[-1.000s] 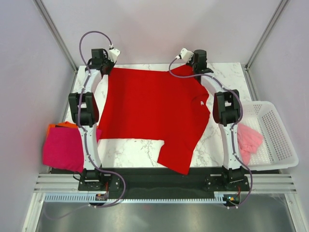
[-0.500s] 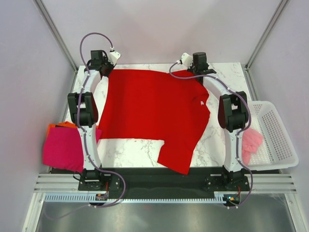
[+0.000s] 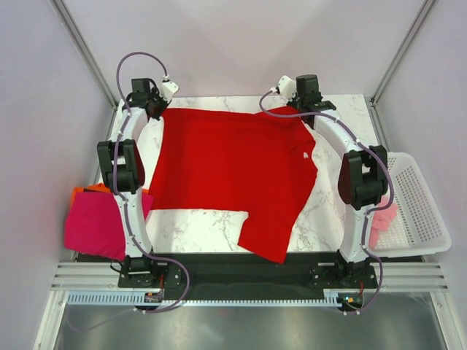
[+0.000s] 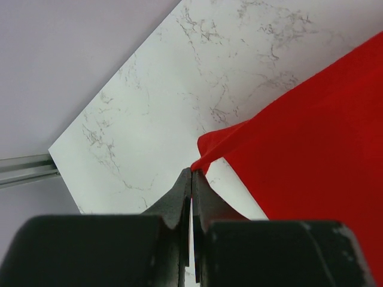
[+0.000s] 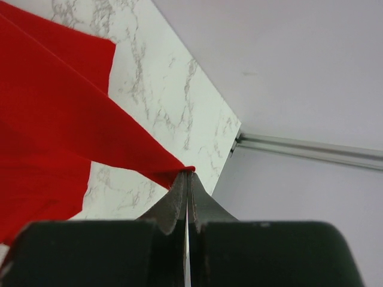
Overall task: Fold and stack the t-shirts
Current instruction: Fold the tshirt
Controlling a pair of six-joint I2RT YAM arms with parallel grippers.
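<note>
At the right edge of the top view, a white perforated basket (image 3: 417, 219) sits just beyond the table (image 3: 201, 227). A pale pink shirt (image 3: 383, 221) lies in its left end, partly hidden behind the right arm. At the lower left of that view a folded magenta shirt (image 3: 91, 227) lies off the table's left edge, with an orange shirt (image 3: 82, 190) showing as a thin sliver along its top. The red t-shirt (image 3: 233, 171) is spread flat over the middle and upper part of the marble table, smooth with few wrinkles. Its white neck label (image 3: 304, 154) shows toward its right side, and one lobe of cloth reaches down to the table's bottom edge at centre. Its upper edge runs across the top of the table between the two tools. The left tool (image 4: 191, 174) is pinched tight on the shirt's upper-left corner, its fingers pressed together with a point of red cloth between the tips. The right tool (image 5: 187, 174) is likewise closed hard on the upper-right corner, where the cloth rises in a taut ridge to its tips. Bare marble shows in a strip under the shirt at lower left, in a band down the right side toward the basket, and at both upper corners, where the table ends close to the pale walls.
</note>
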